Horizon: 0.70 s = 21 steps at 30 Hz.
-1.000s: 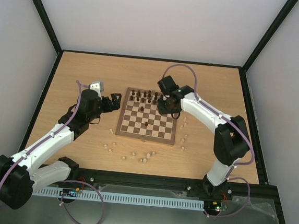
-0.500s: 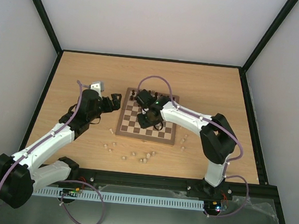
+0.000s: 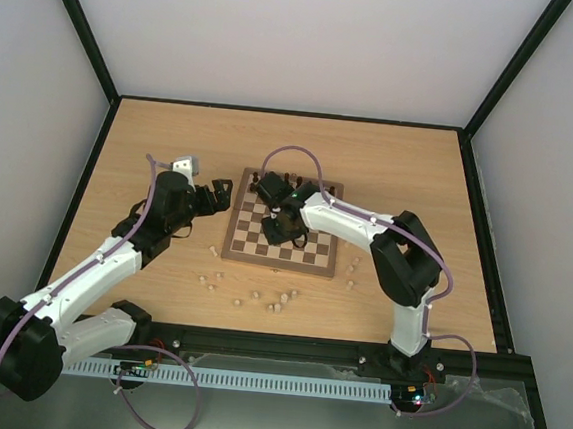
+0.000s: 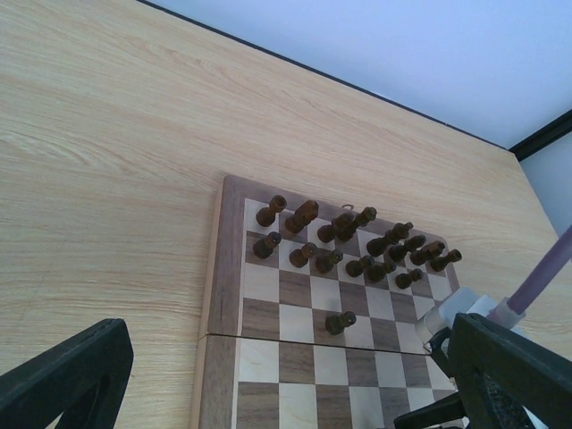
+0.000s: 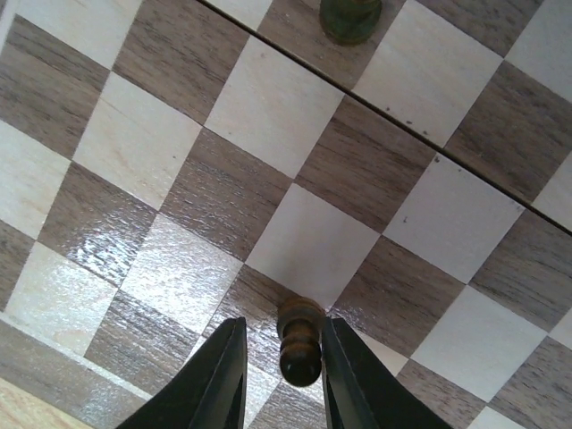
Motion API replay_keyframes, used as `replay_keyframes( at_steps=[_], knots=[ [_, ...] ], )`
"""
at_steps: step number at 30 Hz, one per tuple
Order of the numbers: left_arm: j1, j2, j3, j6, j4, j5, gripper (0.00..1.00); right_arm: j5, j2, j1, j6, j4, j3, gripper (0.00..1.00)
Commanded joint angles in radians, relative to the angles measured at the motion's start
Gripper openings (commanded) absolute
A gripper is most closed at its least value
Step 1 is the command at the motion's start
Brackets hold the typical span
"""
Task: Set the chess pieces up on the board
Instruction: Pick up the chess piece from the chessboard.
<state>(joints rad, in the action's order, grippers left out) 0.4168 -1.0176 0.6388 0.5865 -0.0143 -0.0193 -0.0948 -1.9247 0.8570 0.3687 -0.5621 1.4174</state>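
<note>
Right wrist view is showing the right gripper pointing down at the board, its jaws standing narrowly apart with a dark pawn between them, apparently upright. The pawn is sitting at 12 o'clock from the palm, right at the fingertips, with its long axis running along the fingers. It is brushing the finger at 3 o'clock while a strip of board is showing beside the other one. I am therefore judging the pinch as not yet made.

A second dark piece is standing at 1 o'clock, several squares off and clear of the closing path.

From above, this gripper is hanging over the board's middle. The dark ranks are crowding the far edge at 12 o'clock, so any carry that way is likely needing height to clear them. At 6 o'clock, pale pieces are lying loose on the table.

At 9 o'clock, just off the board, the left gripper is hovering with jaws spread wide and holding nothing. It is the farther of the two from the pawn.
</note>
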Motion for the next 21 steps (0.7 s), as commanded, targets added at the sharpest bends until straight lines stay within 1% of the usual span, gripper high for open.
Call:
replay_keyframes(
  at_steps=[1,5,8,13,15,21],
  knots=[
    [0.004,0.017,0.028,-0.004,0.007,-0.008,1.00,-0.024,-0.034,0.001,0.006,-0.031,0.028,0.24],
    [0.005,0.021,0.028,-0.006,0.010,-0.007,0.99,-0.039,-0.054,0.000,0.007,-0.040,0.036,0.22],
    [0.004,0.023,0.028,-0.005,0.010,-0.009,1.00,-0.050,-0.047,0.001,0.010,-0.038,0.030,0.16],
    [0.005,0.021,0.027,-0.006,0.011,-0.011,1.00,-0.087,-0.020,-0.004,0.015,-0.034,0.010,0.11],
    [0.004,0.021,0.028,-0.006,0.011,-0.011,1.00,-0.094,-0.006,-0.022,0.013,-0.032,-0.006,0.08],
    [0.005,0.021,0.027,-0.005,0.010,-0.015,1.00,-0.097,0.051,-0.133,0.002,-0.026,-0.057,0.07]
  ],
)
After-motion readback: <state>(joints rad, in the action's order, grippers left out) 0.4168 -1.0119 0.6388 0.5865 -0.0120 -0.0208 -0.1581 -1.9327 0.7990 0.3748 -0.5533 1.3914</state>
